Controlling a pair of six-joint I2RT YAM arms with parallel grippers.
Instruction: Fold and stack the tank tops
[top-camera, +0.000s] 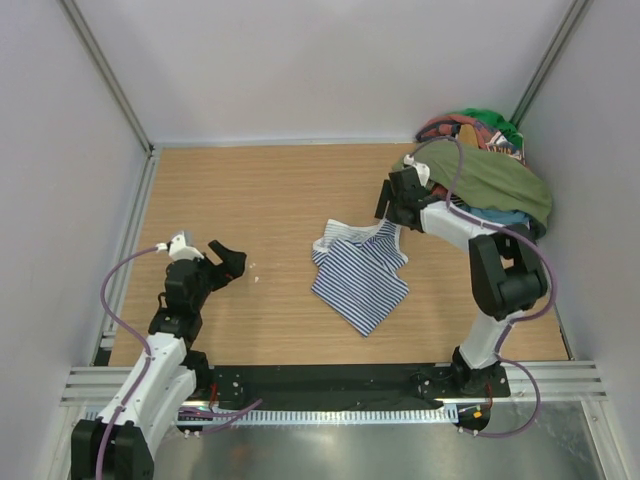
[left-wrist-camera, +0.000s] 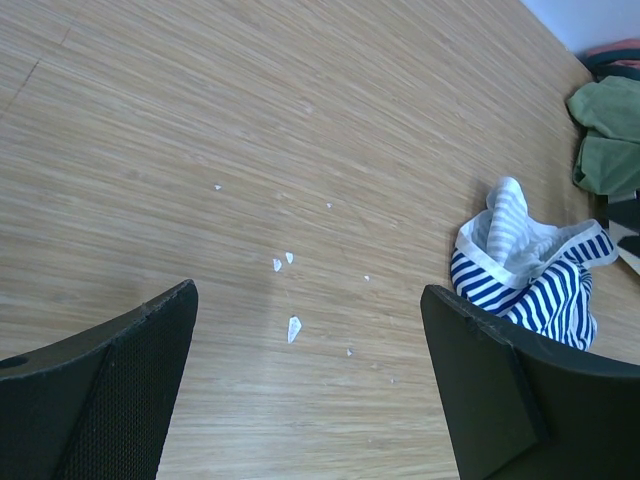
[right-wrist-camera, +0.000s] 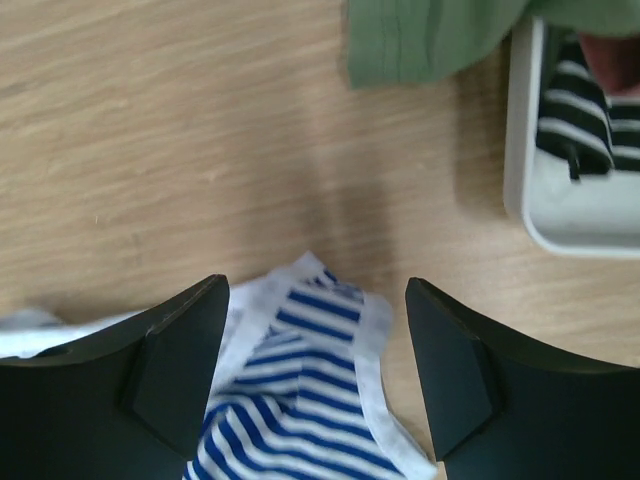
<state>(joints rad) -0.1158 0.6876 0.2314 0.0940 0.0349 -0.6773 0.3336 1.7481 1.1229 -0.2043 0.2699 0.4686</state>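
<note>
Near the middle of the bench (top-camera: 250, 190) lies the striped tank top (top-camera: 360, 275), rumpled, with one white-edged end bunched up toward the far side and the rest spread at a slant; I would not call it folded. Just above that bunched end hangs my right claw (top-camera: 392, 207), its jaws spread wide and gripping nothing; from the right wrist view the white trim and blue stripes sit below the gap between my fingers (right-wrist-camera: 180, 370). Off on the left side of the bench, my left claw (top-camera: 228, 258) hovers well apart from the cloth, likewise wide open and empty, with only a few small white scraps (left-wrist-camera: 293, 328) on the wood under it. At the far right corner the olive green tank top (top-camera: 490, 180) drapes over a heap of clothes (top-camera: 480, 130), just beside my right arm, unfolded as far as I can tell. By my reckoning the job is barely begun: neither top is folded and nothing is stacked. What remains is to flatten and fold the striped one, fetch the green one, fold it and lay one on the other.
</note>
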